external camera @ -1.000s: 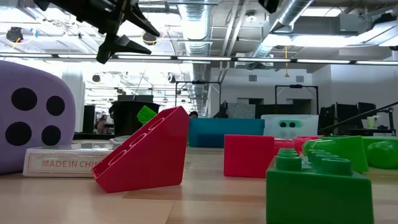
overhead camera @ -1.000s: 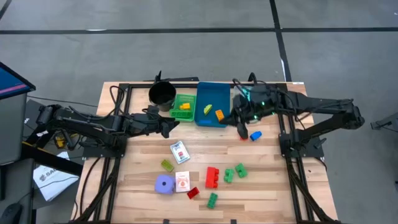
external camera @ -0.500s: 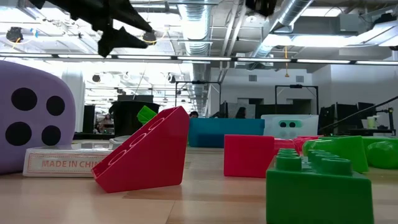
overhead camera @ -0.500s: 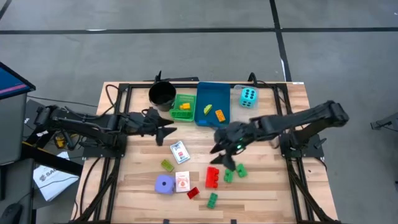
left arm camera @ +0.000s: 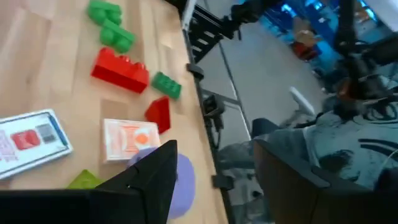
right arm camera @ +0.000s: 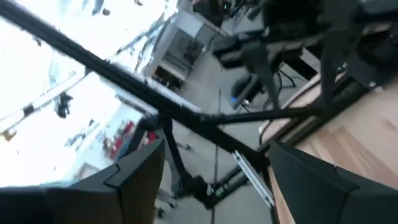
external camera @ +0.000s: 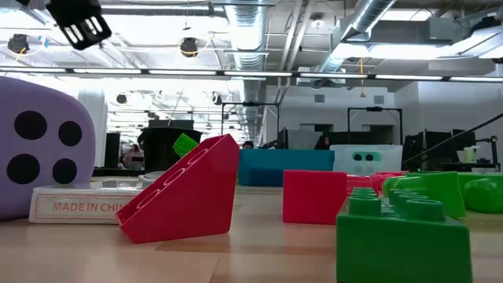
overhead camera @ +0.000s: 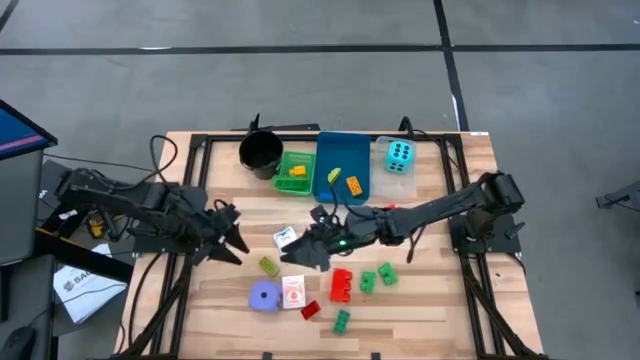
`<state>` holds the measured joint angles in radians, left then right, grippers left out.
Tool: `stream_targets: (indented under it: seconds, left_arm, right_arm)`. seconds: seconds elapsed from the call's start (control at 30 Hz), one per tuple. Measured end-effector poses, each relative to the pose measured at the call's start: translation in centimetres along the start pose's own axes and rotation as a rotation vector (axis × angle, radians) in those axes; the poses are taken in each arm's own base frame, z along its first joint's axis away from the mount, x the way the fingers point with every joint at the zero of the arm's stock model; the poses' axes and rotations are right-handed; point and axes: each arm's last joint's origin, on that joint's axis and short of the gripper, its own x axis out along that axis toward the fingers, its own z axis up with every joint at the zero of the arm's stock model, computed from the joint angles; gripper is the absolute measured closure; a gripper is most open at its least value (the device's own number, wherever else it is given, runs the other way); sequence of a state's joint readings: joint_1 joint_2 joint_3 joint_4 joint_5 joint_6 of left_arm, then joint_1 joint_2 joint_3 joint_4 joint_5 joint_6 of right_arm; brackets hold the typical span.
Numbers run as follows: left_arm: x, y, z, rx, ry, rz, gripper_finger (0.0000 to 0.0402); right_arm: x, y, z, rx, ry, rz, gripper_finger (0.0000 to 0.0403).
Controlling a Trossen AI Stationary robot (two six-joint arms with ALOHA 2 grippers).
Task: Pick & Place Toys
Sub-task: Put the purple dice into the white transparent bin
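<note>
The toys lie loose on the near half of the wooden table: a purple die (overhead camera: 264, 295), an orange card pack (overhead camera: 293, 291), a blue-and-white card pack (overhead camera: 284, 237), two red bricks (overhead camera: 341, 284), green bricks (overhead camera: 367, 281) and an olive brick (overhead camera: 268, 265). A cyan die (overhead camera: 399, 155) sits in the clear tray at the far right. My right gripper (overhead camera: 293, 252) reaches level across the table's middle, above the blue-and-white pack, open and empty (right arm camera: 211, 186). My left gripper (overhead camera: 228, 240) hangs open (left arm camera: 217, 186) near the left side, with nothing in it.
A black cup (overhead camera: 261, 152), a green tray (overhead camera: 284, 160) and a blue tray (overhead camera: 341, 146), both with yellow and orange bricks, line the far edge. Black frame rails (overhead camera: 190, 200) run along both sides. Bare wood lies between the trays and the toys.
My right gripper has swung from the far right by the trays toward the table's left and near side, sinking and rolling, and now stands over the middle; the cyan die shows in the clear tray. My left gripper has drawn back toward the near left and turned.
</note>
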<state>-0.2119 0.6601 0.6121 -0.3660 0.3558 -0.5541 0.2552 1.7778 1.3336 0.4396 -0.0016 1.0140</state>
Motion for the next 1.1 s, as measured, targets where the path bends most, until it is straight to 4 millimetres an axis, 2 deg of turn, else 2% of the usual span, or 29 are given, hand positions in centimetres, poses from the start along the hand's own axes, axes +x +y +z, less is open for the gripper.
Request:
stream_targets:
  seconds: [0.2, 0.3, 0.47, 0.67, 0.77, 0.93, 1.1]
  left_arm:
    - [0.0, -0.7, 0.5, 0.032, -0.07, -0.034, 0.0198]
    - [-0.1, -0.8, 0.9, -0.032, -0.123, -0.028, 0.0198]
    - [0.0, -1.4, 0.7, -0.035, -0.086, -0.111, 0.0198]
    - [1.1, -1.1, 0.5, -0.098, -0.033, -0.088, 0.0187]
    - [2.2, -0.6, 0.4, -0.16, 0.006, -0.059, 0.0159]
    - [4.0, -0.1, 0.0, -0.275, 0.084, -0.015, 0.0085]
    - [5.6, 0.2, -0.6, -0.291, 0.152, 0.012, 0.0011]
  right_arm:
    - [1.0, -1.3, -1.0, 0.101, 0.031, -0.053, 0.012]
    - [1.3, -1.8, -1.3, 0.128, 0.035, -0.062, 0.012]
    - [1.2, -1.8, -0.9, 0.124, 0.028, -0.065, 0.012]
    - [1.0, -1.8, -0.4, 0.113, 0.017, -0.066, 0.012]
    - [1.0, -1.9, -0.3, 0.113, 0.017, -0.07, 0.012]
    - [1.0, -2.0, -0.1, 0.113, 0.014, -0.072, 0.012]
    - [1.0, -2.2, 0.1, 0.114, 0.009, -0.074, 0.012]
